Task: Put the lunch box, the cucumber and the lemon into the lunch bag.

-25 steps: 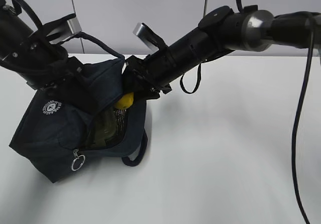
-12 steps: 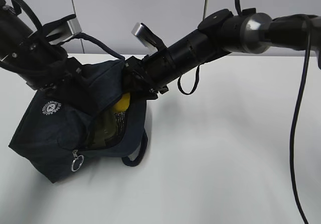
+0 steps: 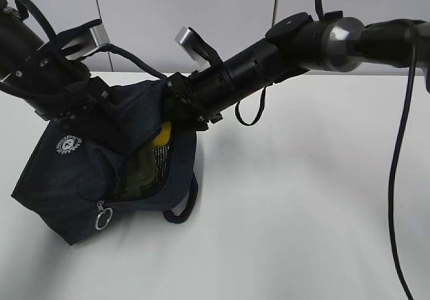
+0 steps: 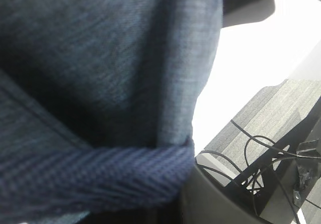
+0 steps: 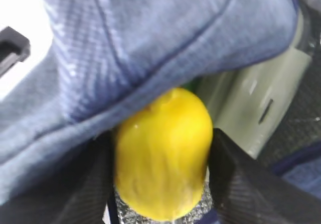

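Observation:
The dark navy lunch bag [image 3: 74,172] lies tilted on the white table with its zipped mouth open toward the right. My right gripper [image 3: 164,130] is at the bag's mouth, part open around the yellow lemon [image 3: 161,136]; in the right wrist view the lemon [image 5: 163,151] sits between the two black fingers [image 5: 235,184] under the bag's flap [image 5: 165,38]. The sage-green lid of the lunch box [image 5: 251,103] shows inside the bag, also seen through the opening [image 3: 138,172]. My left gripper is hidden behind the bag's fabric [image 4: 100,73] and handle strap [image 4: 95,176], holding the top up. The cucumber is hidden.
A metal ring zipper pull [image 3: 103,216] hangs at the bag's lower front. A loop handle [image 3: 180,209] lies on the table under the bag. The right arm [image 3: 302,44] stretches across from the upper right. The white table [image 3: 302,212] extends to the right.
My right gripper has pushed the lemon slightly further left and into the bag's mouth. The bag and left arm have stayed put.

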